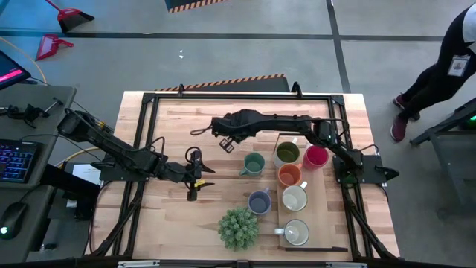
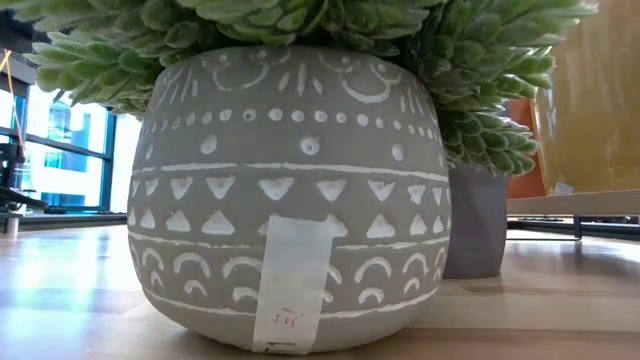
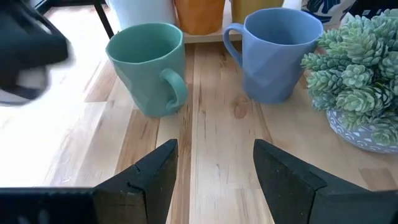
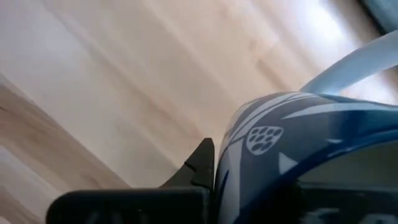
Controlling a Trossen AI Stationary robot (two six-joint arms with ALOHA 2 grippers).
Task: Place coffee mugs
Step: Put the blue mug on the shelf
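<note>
Overhead first: the wooden surface (image 1: 171,223) is ringed by a black frame. Its open room is the bare left half and the far strip. Seven mugs can be counted. Five stand on a pale board (image 1: 321,216) at the right: the olive mug (image 1: 288,153), red mug (image 1: 316,156), orange mug (image 1: 289,175) and two white mugs (image 1: 294,198) (image 1: 296,232). The green mug (image 1: 254,163) and blue-grey mug (image 1: 259,201) stand on the bare wood just left of the board's edge. One spiky plant (image 1: 238,227) sits near the front edge. The left gripper (image 1: 197,181) hangs left of the green mug, and the right gripper (image 1: 223,140) reaches over the far middle. Around lie grey floor, a desk with a keyboard (image 1: 16,160), a red dustpan (image 1: 50,46) and a person (image 1: 439,67).

From table height, the plant's grey patterned pot (image 2: 290,190) fills nearly everything, with a window (image 2: 70,160) far left.

At the left wrist, the fingers (image 3: 155,174) stand spread over bare wood with nothing between them. The green and blue-grey mugs are ahead, well apart.

At the right wrist, one finger (image 4: 200,163) lies against the wall of a blue-and-white patterned mug (image 4: 298,137). I cannot tell whether the pair is clamped on it.
</note>
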